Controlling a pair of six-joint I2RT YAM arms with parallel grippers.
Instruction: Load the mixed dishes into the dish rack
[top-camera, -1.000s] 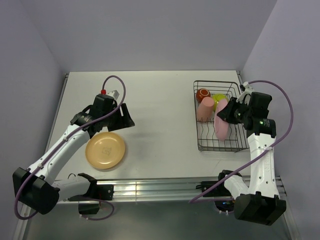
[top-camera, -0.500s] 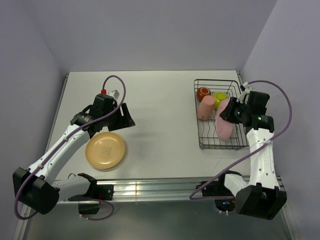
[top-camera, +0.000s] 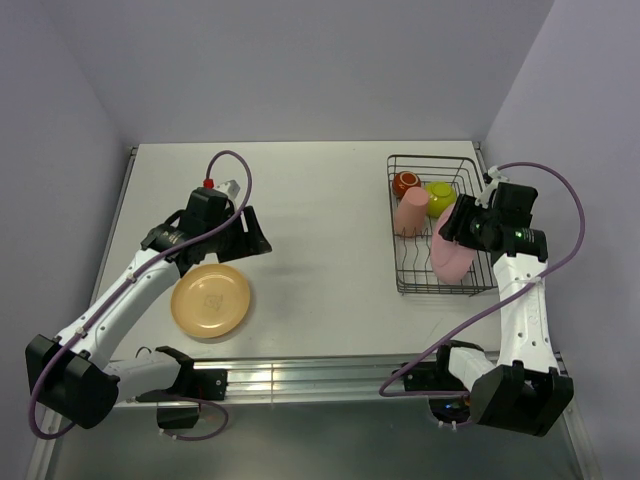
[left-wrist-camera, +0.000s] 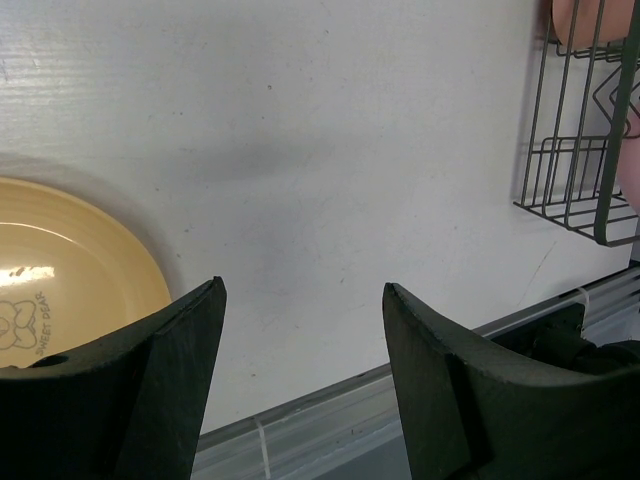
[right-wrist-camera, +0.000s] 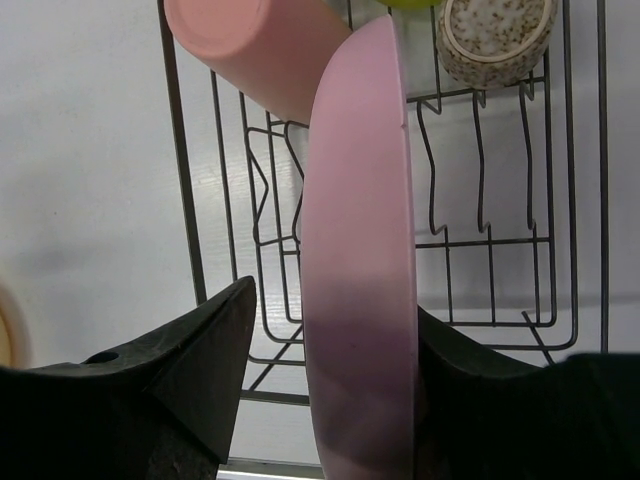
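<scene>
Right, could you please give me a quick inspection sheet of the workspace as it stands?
Surface: white table, no spills seen.
Job's things: pink plate on edge in dish rack with salmon tumbler, red-brown mug, lime-green bowl, speckled cup; pale orange plate on the table.
Clutter: nothing seen.
Grippers: left gripper open, near the pale orange plate; right gripper open around the pink plate.
Cables: purple cable looped over each arm.
Surroundings: plain lilac walls.

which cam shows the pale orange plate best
Top external: the pale orange plate lies whole on the table. Left wrist shows only part of it, cut off at the frame's edge. Right wrist catches just a sliver at its left edge.
</scene>
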